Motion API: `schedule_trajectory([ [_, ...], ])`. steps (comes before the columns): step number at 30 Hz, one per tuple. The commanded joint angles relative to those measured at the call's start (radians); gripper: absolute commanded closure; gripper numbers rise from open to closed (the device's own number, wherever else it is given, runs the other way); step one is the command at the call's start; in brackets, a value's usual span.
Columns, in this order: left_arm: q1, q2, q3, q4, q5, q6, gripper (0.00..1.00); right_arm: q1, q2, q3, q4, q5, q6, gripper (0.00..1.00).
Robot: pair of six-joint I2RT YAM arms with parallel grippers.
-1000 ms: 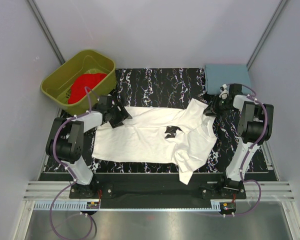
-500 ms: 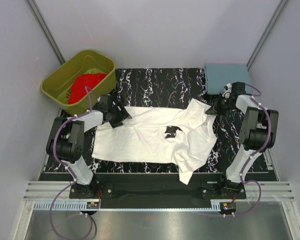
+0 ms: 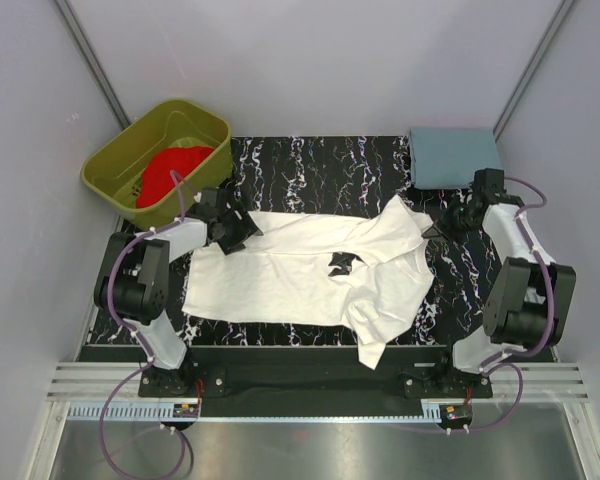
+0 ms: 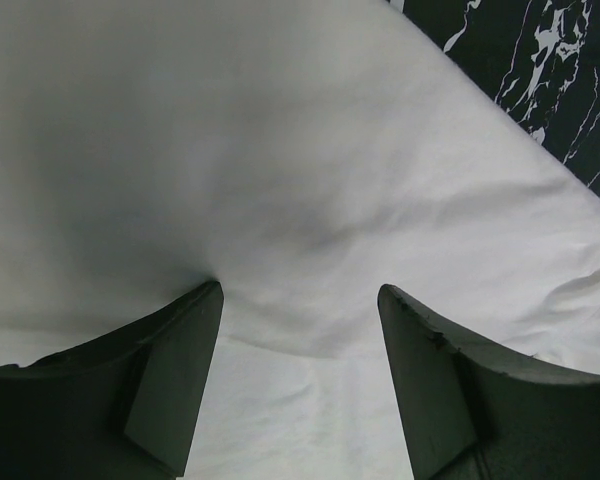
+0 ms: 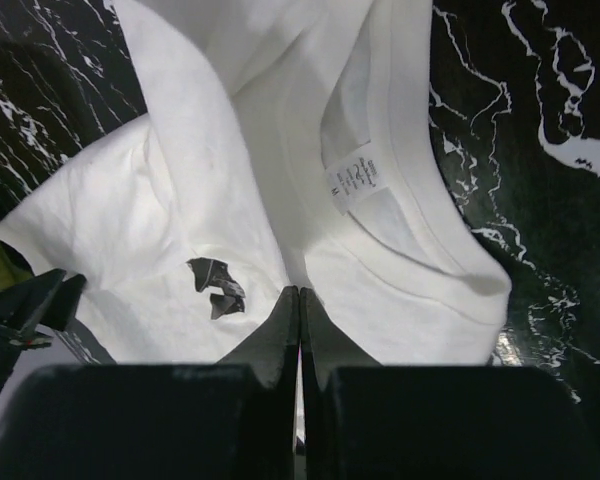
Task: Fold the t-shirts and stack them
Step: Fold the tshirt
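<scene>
The white t-shirt lies spread on the black marbled mat, its black chest mark showing and its right part bunched and folded over. My left gripper is open over the shirt's far left corner; in the left wrist view white cloth fills the space under and between the fingers. My right gripper is shut at the shirt's far right edge; in the right wrist view the cloth tents up to the closed tips, near the collar and neck label. The red t-shirt lies in the tub.
The olive-green tub stands on the mat at the back left. A grey-blue flat block lies at the back right corner. Grey walls close in both sides. A metal rail runs along the near edge.
My right arm has swung outward to the right, its gripper moving a little right with the shirt's far right edge drawn after it. The left arm has not moved.
</scene>
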Motion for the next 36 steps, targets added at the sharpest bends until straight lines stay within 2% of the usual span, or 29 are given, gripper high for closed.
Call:
schedule_trajectory([
  [1,0.004,0.030,-0.004,-0.072,-0.103,0.014,0.28,0.010,-0.143,-0.086,-0.018,-0.005,0.120,1.00],
  [7,-0.051,-0.117,0.057,-0.130,-0.100,0.088,0.27,0.017,-0.265,-0.217,0.097,-0.056,0.201,1.00],
  [12,-0.216,-0.225,0.097,-0.147,-0.100,0.068,0.27,0.019,-0.276,-0.244,0.134,-0.093,0.233,1.00],
  [15,-0.322,-0.243,0.062,-0.057,-0.062,-0.018,0.30,0.020,-0.288,-0.249,0.145,-0.108,0.238,1.00],
  [17,-0.396,-0.240,0.004,0.087,-0.031,-0.076,0.31,0.022,-0.299,-0.252,0.151,-0.117,0.238,1.00],
  [19,-0.460,-0.205,-0.025,0.236,-0.011,-0.168,0.34,0.022,-0.314,-0.260,0.157,-0.119,0.241,1.00],
  [21,-0.495,-0.140,-0.022,0.309,-0.006,-0.220,0.36,0.020,-0.323,-0.267,0.169,-0.126,0.245,1.00],
  [25,-0.580,-0.009,0.056,0.360,0.001,-0.264,0.38,0.022,-0.340,-0.287,0.191,-0.145,0.258,1.00],
  [29,-0.621,0.094,0.082,0.491,0.018,-0.346,0.44,0.022,-0.343,-0.306,0.215,-0.165,0.262,1.00],
  [36,-0.667,0.195,0.195,0.433,-0.058,-0.373,0.45,0.022,-0.349,-0.347,0.251,-0.191,0.255,1.00],
])
